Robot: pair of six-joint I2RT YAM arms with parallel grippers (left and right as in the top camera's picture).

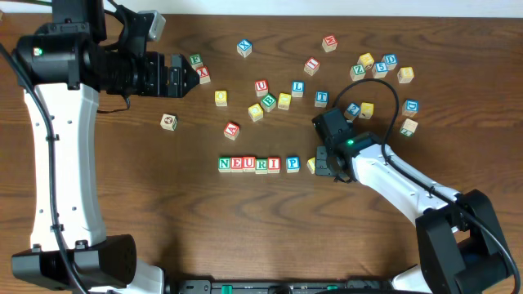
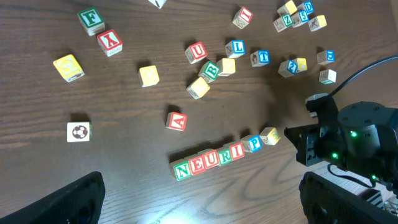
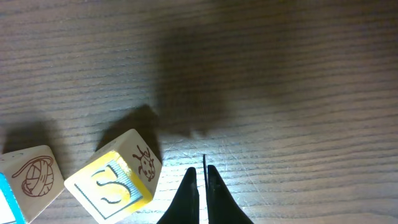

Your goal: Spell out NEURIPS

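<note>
Cubes N, E, U, R, I (image 1: 248,164) lie in a touching row in the middle of the table, with P (image 1: 292,164) a small gap to their right. A yellow S cube (image 1: 311,165) sits just right of P. In the right wrist view this S cube (image 3: 112,183) lies tilted, showing a ladybird on its side. My right gripper (image 3: 202,177) is shut and empty, just to the right of it on the wood. My left gripper (image 1: 189,77) hangs at the back left, far from the row. In the left wrist view its fingers (image 2: 68,202) stand wide open with nothing between them.
Loose cubes lie scattered behind the row: A (image 1: 232,130), U (image 1: 261,85), L (image 1: 297,87), T (image 1: 321,98), X (image 1: 244,47) and a football cube (image 1: 168,122). A cluster (image 1: 376,65) sits at the back right. The right arm's cable (image 1: 384,86) loops over cubes there.
</note>
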